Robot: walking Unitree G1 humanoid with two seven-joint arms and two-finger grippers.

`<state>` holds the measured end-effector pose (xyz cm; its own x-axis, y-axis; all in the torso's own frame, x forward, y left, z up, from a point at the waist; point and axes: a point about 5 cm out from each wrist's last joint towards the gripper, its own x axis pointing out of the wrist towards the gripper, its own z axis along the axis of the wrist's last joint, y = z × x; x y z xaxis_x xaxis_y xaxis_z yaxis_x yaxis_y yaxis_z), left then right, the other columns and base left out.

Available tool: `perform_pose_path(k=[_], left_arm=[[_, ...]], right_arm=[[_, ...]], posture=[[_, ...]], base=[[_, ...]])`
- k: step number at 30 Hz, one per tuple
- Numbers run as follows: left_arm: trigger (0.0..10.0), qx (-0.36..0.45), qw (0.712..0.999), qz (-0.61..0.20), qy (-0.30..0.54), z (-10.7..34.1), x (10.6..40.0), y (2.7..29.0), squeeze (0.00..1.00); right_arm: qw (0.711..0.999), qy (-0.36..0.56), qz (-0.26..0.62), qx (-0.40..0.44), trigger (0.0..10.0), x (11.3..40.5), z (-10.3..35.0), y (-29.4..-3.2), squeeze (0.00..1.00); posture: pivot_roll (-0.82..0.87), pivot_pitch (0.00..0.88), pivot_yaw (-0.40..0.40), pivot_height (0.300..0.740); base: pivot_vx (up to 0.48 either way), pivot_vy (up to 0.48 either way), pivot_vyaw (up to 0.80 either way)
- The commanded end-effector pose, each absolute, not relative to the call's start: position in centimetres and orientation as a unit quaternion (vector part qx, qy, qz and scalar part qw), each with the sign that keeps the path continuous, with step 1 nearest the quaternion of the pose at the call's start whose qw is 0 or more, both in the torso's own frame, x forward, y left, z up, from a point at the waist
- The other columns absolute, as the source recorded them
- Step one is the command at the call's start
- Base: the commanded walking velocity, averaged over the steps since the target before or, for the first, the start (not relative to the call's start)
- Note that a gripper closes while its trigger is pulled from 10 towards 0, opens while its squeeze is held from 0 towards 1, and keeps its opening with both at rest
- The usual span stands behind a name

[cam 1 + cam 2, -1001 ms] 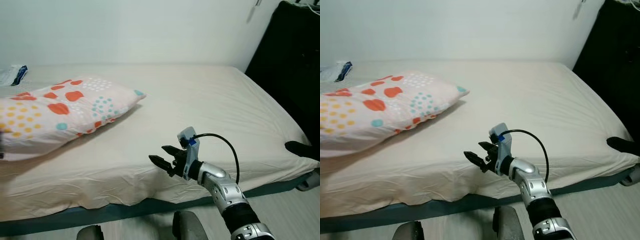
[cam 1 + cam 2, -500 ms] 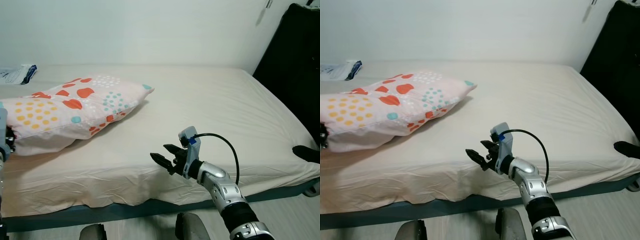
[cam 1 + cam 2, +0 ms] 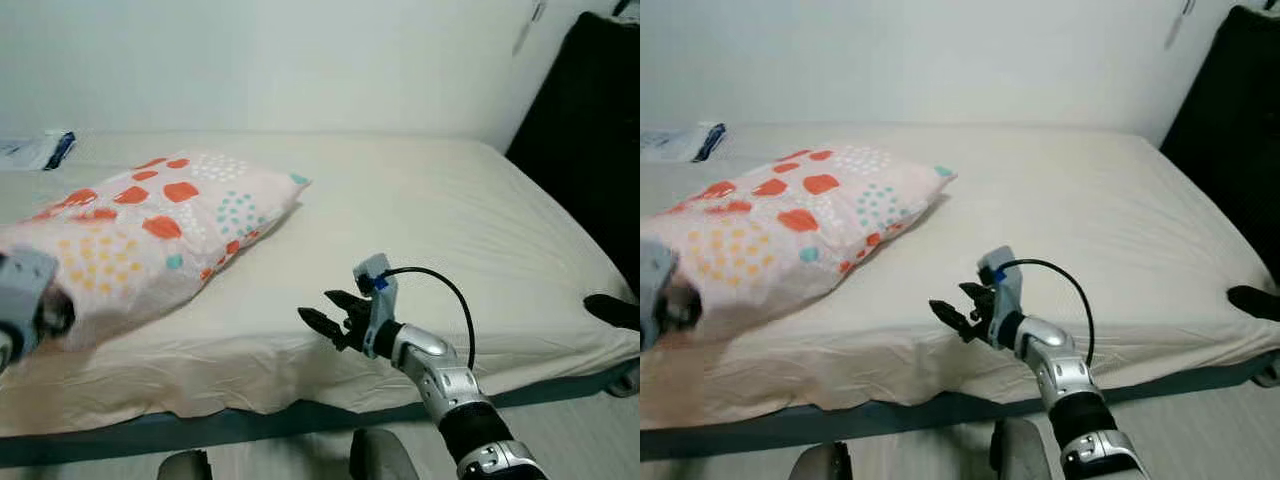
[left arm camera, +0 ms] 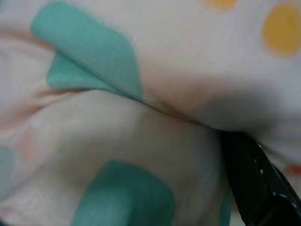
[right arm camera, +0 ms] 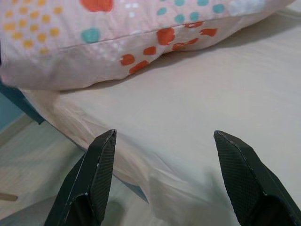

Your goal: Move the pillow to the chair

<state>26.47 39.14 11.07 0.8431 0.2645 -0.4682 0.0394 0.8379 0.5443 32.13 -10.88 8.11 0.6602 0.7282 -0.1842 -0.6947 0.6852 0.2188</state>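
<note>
A pink pillow (image 3: 150, 225) with red, teal and yellow spots lies on the left half of the bed (image 3: 450, 210). Its near end hangs at the bed's front edge, where my left gripper (image 3: 50, 312) is open at that corner. In the left wrist view the pillow fabric (image 4: 117, 141) bunches against one black finger (image 4: 256, 188). My right gripper (image 3: 322, 310) hovers open over the bed's front edge, right of the pillow and apart from it. In the right wrist view its two fingers (image 5: 89, 188) stand wide apart above the sheet, with the pillow (image 5: 117, 42) beyond them.
The bed's cream sheet reaches back to a white wall. A tall black object (image 3: 590, 130) stands by the bed's right side, with a dark item (image 3: 612, 308) at the bed's right corner. A white and blue packet (image 3: 35, 150) lies at the far left.
The pillow's near end has been drawn toward the bed's front edge and tilted. My left gripper has come down into view at the left. The right gripper has hardly moved.
</note>
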Motion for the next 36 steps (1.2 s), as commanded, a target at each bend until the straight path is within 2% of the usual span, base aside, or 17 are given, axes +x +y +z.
perform_pose_path(k=[1,4,5,11,12,14,17,20,21,25,26,28,29,33,34,35,36], left_arm=[[10.0,0.301,0.901,0.081,0.303,11.6,25.8,40.6,0.00],[10.0,0.307,0.890,0.100,0.321,11.7,25.0,41.7,0.00],[10.0,0.299,0.893,0.101,0.319,11.7,24.8,41.8,1.00],[10.0,0.253,0.910,0.110,0.309,11.6,25.2,41.1,1.00],[10.0,0.235,0.914,0.114,0.310,11.5,25.4,41.0,0.11],[10.0,0.181,0.930,0.123,0.296,11.4,25.7,40.6,0.00],[10.0,0.025,0.961,0.131,0.242,11.3,26.6,39.6,0.52],[10.0,0.025,0.961,0.131,0.242,11.3,26.6,39.6,0.52],[10.0,-0.041,0.966,0.127,0.220,11.1,26.9,39.1,1.00],[10.0,-0.061,0.962,0.116,0.241,10.0,26.7,38.5,1.00],[10.0,-0.036,0.957,0.117,0.262,9.5,26.4,38.4,0.00],[10.0,0.039,0.948,0.117,0.294,9.1,25.9,38.6,0.00],[10.0,0.041,0.950,0.114,0.288,9.2,25.9,38.6,1.00],[10.0,-0.014,0.971,0.086,0.222,10.2,26.6,37.7,1.00],[10.0,-0.051,0.977,0.073,0.193,10.5,26.8,37.2,0.45],[0.0,-0.063,0.978,0.068,0.188,10.4,26.8,36.8,0.00],[0.0,-0.063,0.978,0.068,0.188,10.4,26.8,36.8,0.00]], right_arm=[[0.909,0.132,0.390,0.061,10.0,32.2,8.0,-10.9,0.00],[0.910,0.133,0.389,0.058,10.0,32.2,7.9,-10.9,0.00],[0.910,0.133,0.389,0.059,10.0,32.2,7.9,-11.0,0.00],[0.911,0.134,0.386,0.061,10.0,32.2,7.8,-10.9,0.00],[0.911,0.134,0.386,0.061,10.0,32.2,7.8,-10.9,0.00],[0.911,0.135,0.386,0.061,10.0,32.1,7.8,-11.0,0.00],[0.911,0.136,0.385,0.060,10.0,32.1,7.8,-11.1,0.00],[0.911,0.136,0.385,0.060,10.0,32.1,7.8,-11.1,0.00],[0.911,0.136,0.385,0.059,10.0,32.1,7.7,-11.1,0.00],[0.911,0.137,0.384,0.059,10.0,32.1,7.7,-11.2,0.00],[0.911,0.137,0.384,0.058,10.0,32.1,7.7,-11.2,0.00],[0.911,0.137,0.384,0.058,10.0,32.1,7.7,-11.2,0.00],[0.911,0.137,0.385,0.058,10.0,32.1,7.7,-11.2,0.00],[0.911,0.136,0.385,0.058,10.0,32.1,7.7,-11.1,0.00],[0.911,0.136,0.384,0.059,10.0,32.1,7.7,-11.1,0.00],[0.911,0.135,0.384,0.059,10.0,32.1,7.7,-11.1,0.00],[0.911,0.135,0.384,0.059,10.0,32.1,7.7,-11.1,0.00]], posture=[[0.02,0.000,-0.132,0.563],[0.02,0.000,-0.130,0.563],[0.02,0.000,-0.127,0.563],[0.02,0.000,-0.128,0.563],[0.02,0.000,-0.127,0.563],[0.02,0.000,-0.127,0.563],[0.01,0.000,-0.126,0.563],[0.01,0.000,-0.126,0.563],[0.01,0.000,-0.126,0.563],[0.01,0.000,-0.127,0.563],[0.01,0.000,-0.127,0.563],[0.01,0.000,-0.129,0.563],[0.01,0.000,-0.128,0.563],[0.01,0.000,-0.125,0.563],[0.01,0.000,-0.124,0.563],[0.01,0.000,-0.124,0.563],[0.01,0.000,-0.124,0.563]], base=[[0.000,0.000,0.00],[0.000,0.000,0.00],[0.000,0.000,0.00],[0.000,0.000,0.00],[0.000,0.000,0.00],[0.000,0.000,0.00],[0.000,0.000,0.00],[0.000,0.000,0.00],[0.000,0.000,0.00],[0.000,0.000,0.00],[0.000,0.000,0.00],[0.000,0.000,0.00],[0.000,0.000,0.00],[0.000,0.000,0.00],[0.000,0.000,0.00],[0.000,0.000,0.00],[0.000,0.000,0.00]])
